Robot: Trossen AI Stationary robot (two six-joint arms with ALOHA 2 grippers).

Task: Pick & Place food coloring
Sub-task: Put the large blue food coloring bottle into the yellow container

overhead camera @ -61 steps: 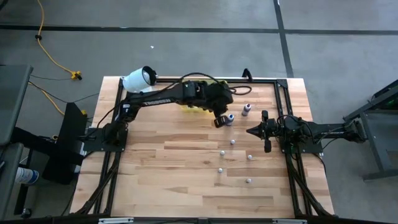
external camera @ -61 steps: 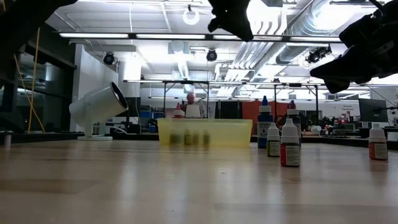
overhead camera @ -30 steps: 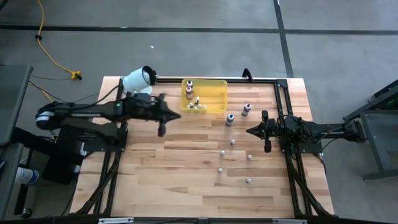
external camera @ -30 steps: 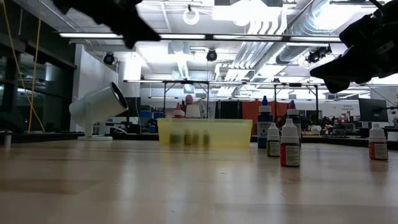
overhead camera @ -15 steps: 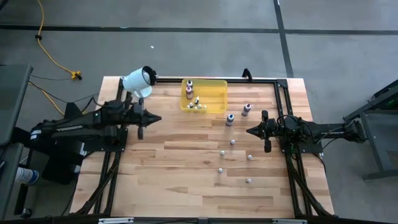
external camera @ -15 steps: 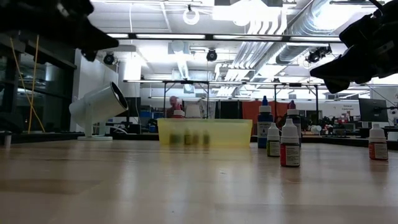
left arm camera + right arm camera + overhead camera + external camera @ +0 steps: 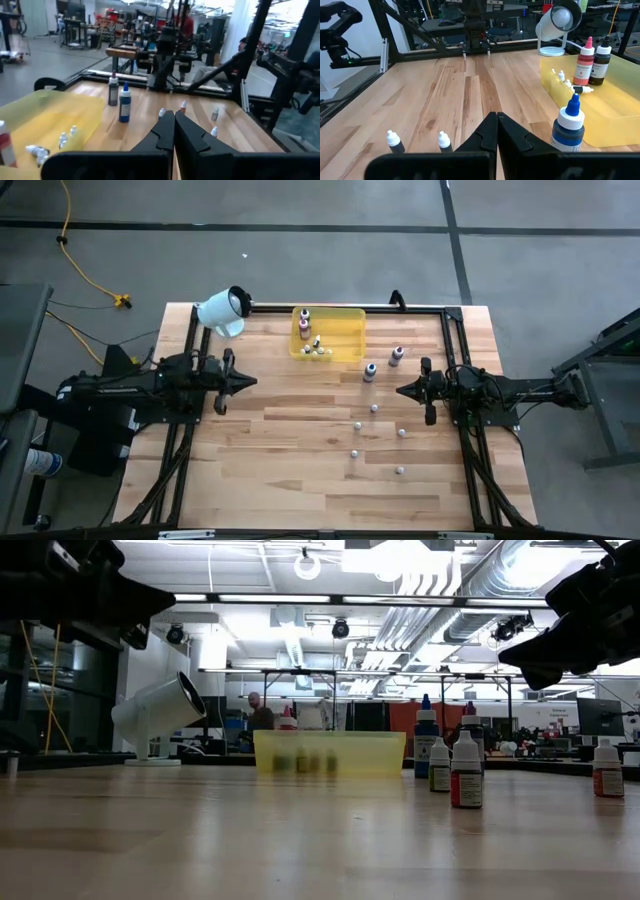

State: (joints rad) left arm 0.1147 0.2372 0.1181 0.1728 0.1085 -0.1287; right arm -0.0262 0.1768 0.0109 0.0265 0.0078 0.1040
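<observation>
The food coloring bottles are spread over the wooden table. A blue bottle (image 7: 369, 371) and a purple one (image 7: 396, 356) stand right of the yellow tray (image 7: 345, 330). Several small white droppers (image 7: 357, 424) stand nearer the middle. Inside the tray stand two taller bottles (image 7: 305, 320), and some droppers (image 7: 315, 347) lie there. My left gripper (image 7: 243, 381) is shut, level and empty at the table's left edge, its tips (image 7: 174, 114) pointing across the table. My right gripper (image 7: 401, 391) is shut and empty at the right side, just short of the droppers.
A white cylinder (image 7: 222, 310) lies tilted at the far left corner, beside the tray. A black frame (image 7: 420, 307) runs along the table's far and side edges. Bare wood lies between my left gripper and the droppers. A person shows in the room behind.
My left gripper has drawn back from beside the yellow tray toward the table's left edge and sunk lower, tipping up from a downward slant to level. It has closed and is empty. The bottles and the tray have not moved.
</observation>
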